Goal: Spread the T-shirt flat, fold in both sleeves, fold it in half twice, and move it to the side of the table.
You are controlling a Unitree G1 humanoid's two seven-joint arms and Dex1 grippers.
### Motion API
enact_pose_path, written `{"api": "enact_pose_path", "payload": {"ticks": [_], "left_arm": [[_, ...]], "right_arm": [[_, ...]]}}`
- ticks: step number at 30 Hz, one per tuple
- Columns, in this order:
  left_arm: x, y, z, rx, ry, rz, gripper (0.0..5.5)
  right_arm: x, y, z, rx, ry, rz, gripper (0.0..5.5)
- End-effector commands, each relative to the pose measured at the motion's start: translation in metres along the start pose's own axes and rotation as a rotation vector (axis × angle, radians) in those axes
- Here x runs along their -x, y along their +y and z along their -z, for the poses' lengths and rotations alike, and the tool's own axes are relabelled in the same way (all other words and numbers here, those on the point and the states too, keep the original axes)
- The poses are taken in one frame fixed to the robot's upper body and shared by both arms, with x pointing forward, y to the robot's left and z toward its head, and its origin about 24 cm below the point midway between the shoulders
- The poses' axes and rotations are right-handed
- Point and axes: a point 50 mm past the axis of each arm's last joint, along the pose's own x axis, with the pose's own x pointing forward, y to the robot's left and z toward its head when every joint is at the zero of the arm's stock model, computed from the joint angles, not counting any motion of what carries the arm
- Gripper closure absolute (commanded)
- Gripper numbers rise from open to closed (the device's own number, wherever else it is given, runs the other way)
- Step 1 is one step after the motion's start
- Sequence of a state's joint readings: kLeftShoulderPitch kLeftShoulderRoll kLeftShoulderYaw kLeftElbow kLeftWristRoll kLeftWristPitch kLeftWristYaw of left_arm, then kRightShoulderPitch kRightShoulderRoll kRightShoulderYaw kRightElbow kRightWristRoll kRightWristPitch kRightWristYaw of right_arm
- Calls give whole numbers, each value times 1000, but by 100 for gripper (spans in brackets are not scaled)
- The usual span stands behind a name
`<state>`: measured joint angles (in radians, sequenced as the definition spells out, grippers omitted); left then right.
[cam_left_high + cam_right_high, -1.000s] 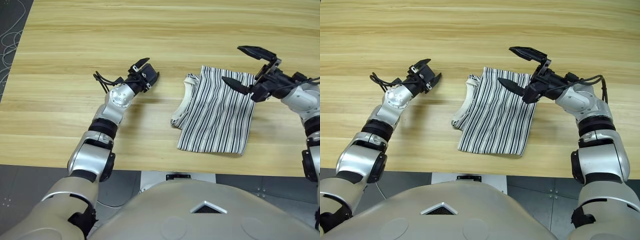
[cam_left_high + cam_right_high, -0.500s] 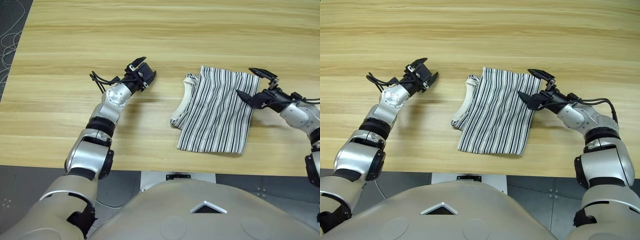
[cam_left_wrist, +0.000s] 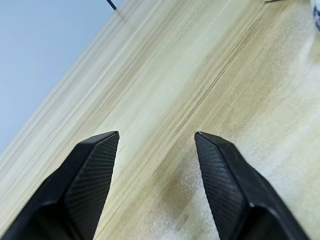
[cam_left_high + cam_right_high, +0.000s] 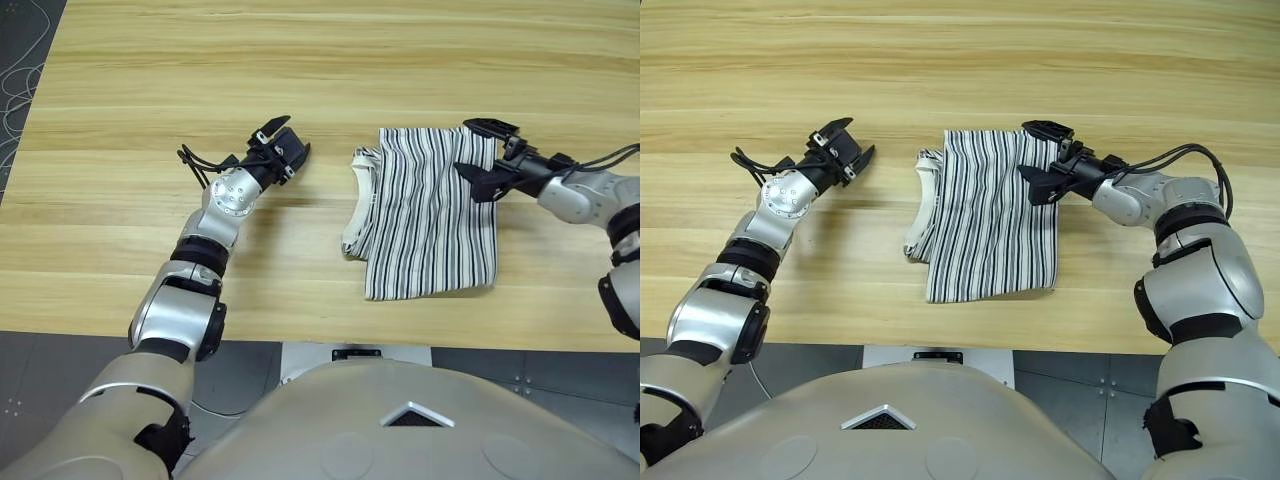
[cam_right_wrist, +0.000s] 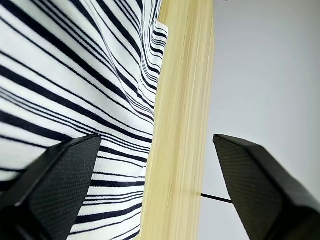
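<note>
Stretching across both eye views, the pale wooden table (image 4: 200, 60) with its long straight grain carries 1 piece of clothing: the black-and-white striped cotton T-shirt (image 4: 425, 225), folded into a rough upright rectangle. It lies on the right half of the tabletop, closer to the robot's edge than to the far edge, with its stripes running away from the robot. A cream ribbed neck band (image 4: 358, 195) curls out along the shirt's left side, and the lower left corner looks slightly bunched. The right gripper (image 4: 465, 147) sits at the shirt's far right corner with its 2 black fingers spread wide, 1 over the striped cloth and the other above the corner; in the right wrist view the fabric lies under 1 finger (image 5: 55, 185), though it is hard to tell whether that finger actually presses on it. The left gripper (image 4: 290, 140) is well apart from the shirt, low over bare wood to its left, its 2 fingers likewise parted with nothing between them, as the left wrist view confirms.
</note>
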<state>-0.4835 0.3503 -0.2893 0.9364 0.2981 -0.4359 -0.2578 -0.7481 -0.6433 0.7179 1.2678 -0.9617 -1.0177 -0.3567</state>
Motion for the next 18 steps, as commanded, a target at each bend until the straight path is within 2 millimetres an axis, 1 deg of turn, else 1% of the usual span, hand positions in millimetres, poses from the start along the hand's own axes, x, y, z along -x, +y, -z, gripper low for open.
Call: {"api": "enact_pose_path", "payload": {"ticks": [1,3,5,7,8,10,11,12,13,14,16,18], "left_arm": [[4,-16,13,13,70,66,268],[3,-16,12,11,68,66,268],[2,-9,8,23,42,15,268],[1,10,-7,63,-72,-66,268],[2,22,-19,71,-154,-104,268],[4,54,-45,73,-326,-192,268],[7,67,-57,54,-399,-217,268],[10,76,-67,-25,-465,-199,268],[14,76,-73,-161,-508,-122,268],[18,73,-74,-273,-528,-37,268],[27,64,-70,-471,-548,144,268],[40,51,-63,-606,-571,300,268]], "right_arm": [[-6,25,-13,-6,-49,-107,134],[-5,24,-13,-6,-57,-92,134],[-6,4,-15,-19,-107,40,134],[-4,-31,-23,-70,-225,261,134],[0,-47,-26,-103,-282,362,134],[11,-69,-27,-159,-349,508,134],[17,-75,-26,-172,-355,546,134],[24,-75,-20,-154,-325,536,134],[35,-68,-13,-108,-274,464,134],[46,-60,-8,-59,-229,382,134],[70,-35,3,102,-143,148,134],[88,-12,7,270,-133,-40,134]]}}
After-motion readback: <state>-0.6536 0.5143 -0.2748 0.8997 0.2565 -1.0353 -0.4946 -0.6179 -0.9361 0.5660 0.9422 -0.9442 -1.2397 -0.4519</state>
